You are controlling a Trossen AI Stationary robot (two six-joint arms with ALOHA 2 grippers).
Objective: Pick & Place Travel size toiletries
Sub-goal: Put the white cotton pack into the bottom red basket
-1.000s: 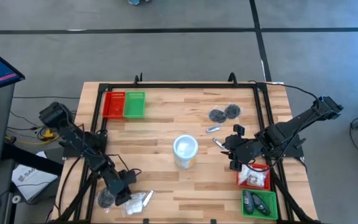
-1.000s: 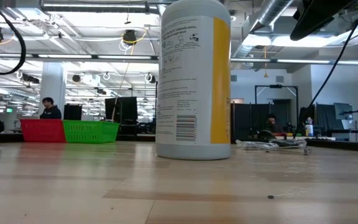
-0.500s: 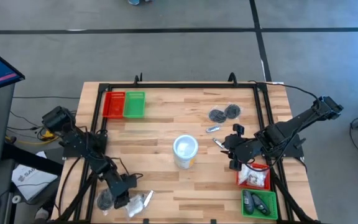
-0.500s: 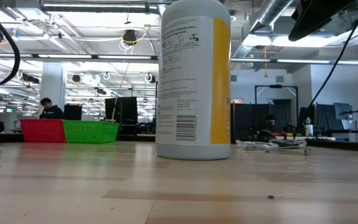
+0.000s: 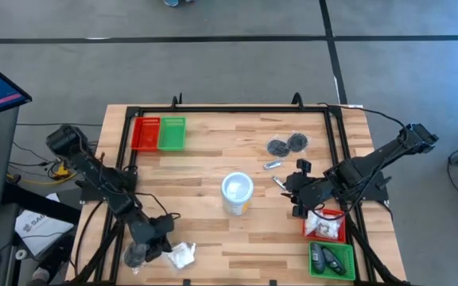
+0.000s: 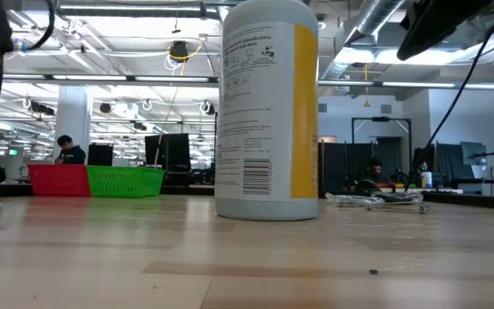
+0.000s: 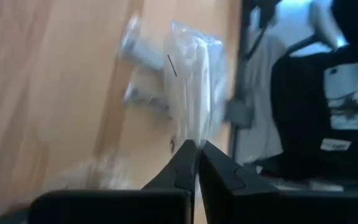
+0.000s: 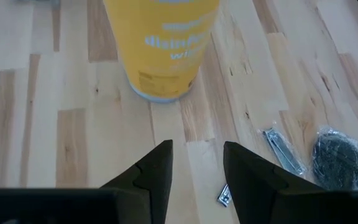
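Left gripper [image 5: 164,248] pinching a white sachet [image 5: 183,255] at the table's [image 5: 213,159] near left corner; right gripper [image 8: 196,171] spread, empty, facing the cup [image 5: 237,193], beside a tube [image 8: 281,150].

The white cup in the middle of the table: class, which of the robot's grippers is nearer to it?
Right. The right gripper hovers open just beside the white cup, on its right. The left gripper sits farther off at the near-left edge, shut on a crinkly sachet.
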